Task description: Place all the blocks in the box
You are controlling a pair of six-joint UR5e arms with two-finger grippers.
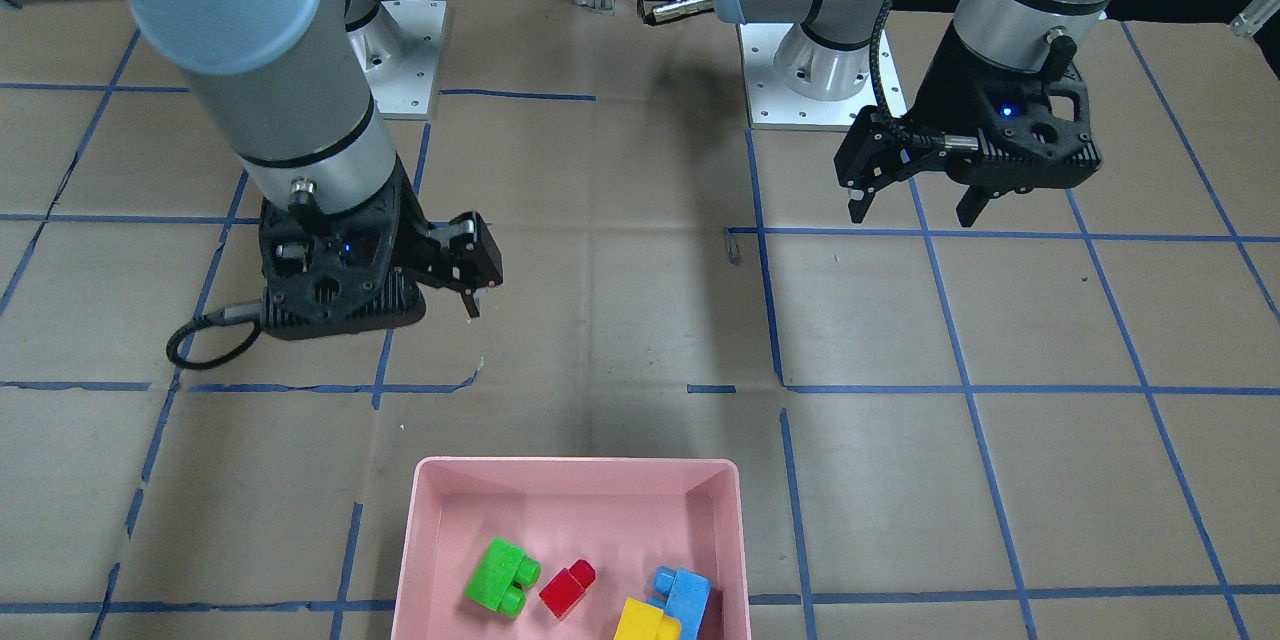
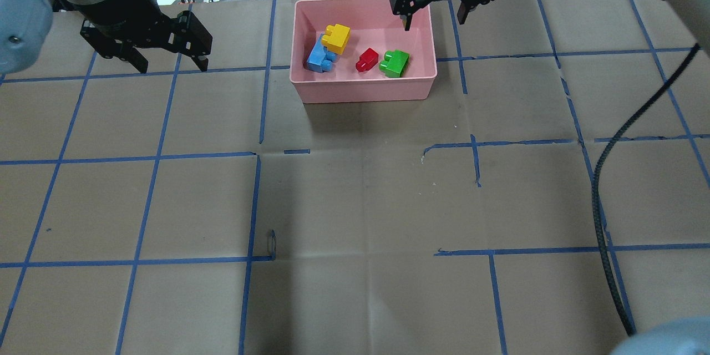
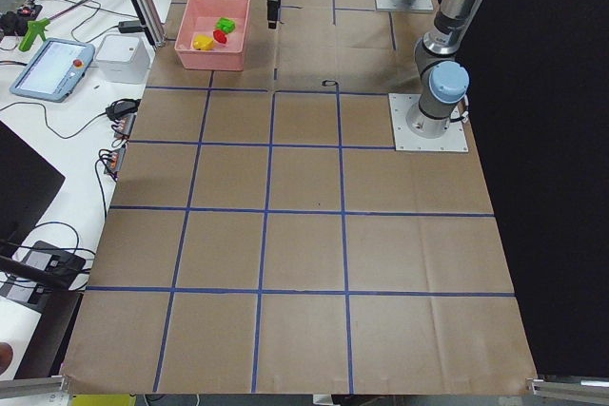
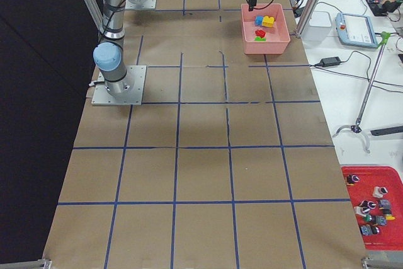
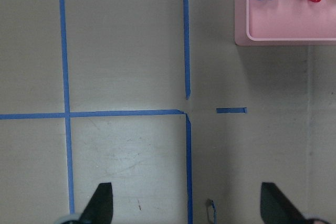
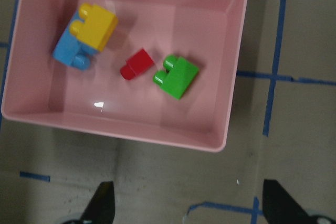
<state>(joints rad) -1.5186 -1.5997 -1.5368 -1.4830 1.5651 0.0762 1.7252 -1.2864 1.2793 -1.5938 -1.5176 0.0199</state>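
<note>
As the left gripper [image 2: 171, 64] and right gripper [image 2: 435, 18] hang empty, fingers spread, glossy studded plastic bricks lie on their sides in the smooth, slope-walled pink box [image 6: 226, 103], set crosswise on the table [image 2: 355, 205]: green block [image 6: 176, 77], red block [image 6: 137, 64], and yellow block [image 6: 94, 24] apparently overlapping the longer light-blue block [image 6: 68, 53].
</note>
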